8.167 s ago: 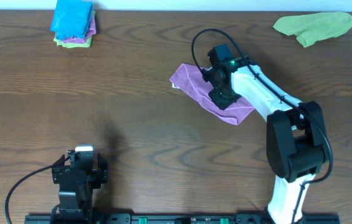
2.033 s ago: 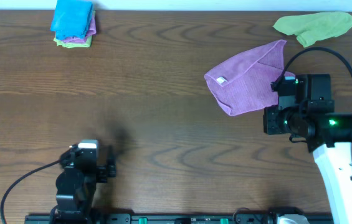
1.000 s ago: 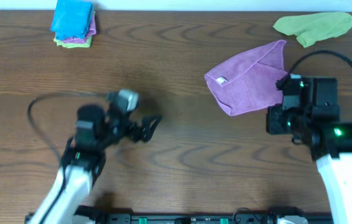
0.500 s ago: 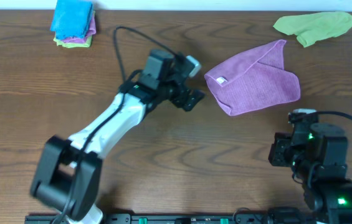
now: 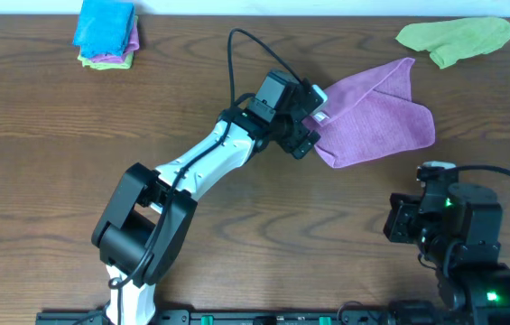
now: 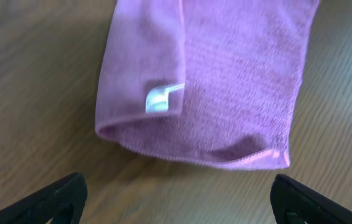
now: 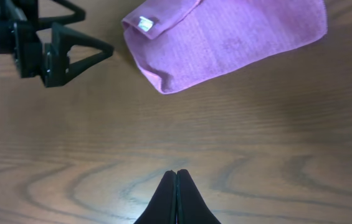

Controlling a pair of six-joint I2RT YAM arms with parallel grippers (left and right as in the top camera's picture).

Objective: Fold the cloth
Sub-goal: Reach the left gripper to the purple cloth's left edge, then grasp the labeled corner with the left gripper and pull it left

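1. Reaching for the rounded, doubled end of the cloth (image 5: 376, 113) looks to be the step in hand. The left fingers (image 6: 54, 198) hang spread wide just short of that end, holding nothing.
2. To do it well, they should come down astride the fold near the white tag (image 6: 162, 98) and pinch both layers, not the top one alone.
3. A low lift carried straight across should keep the layers from sliding apart.
4. The right fingers (image 7: 177, 196) are pressed together and empty, well apart from the cloth at the near side of the table (image 5: 56, 181).
5. The cloth is lilac, nappy microfibre lying flat on the right half of the table. It seems to be folded once, with a stitched hem showing along one edge.
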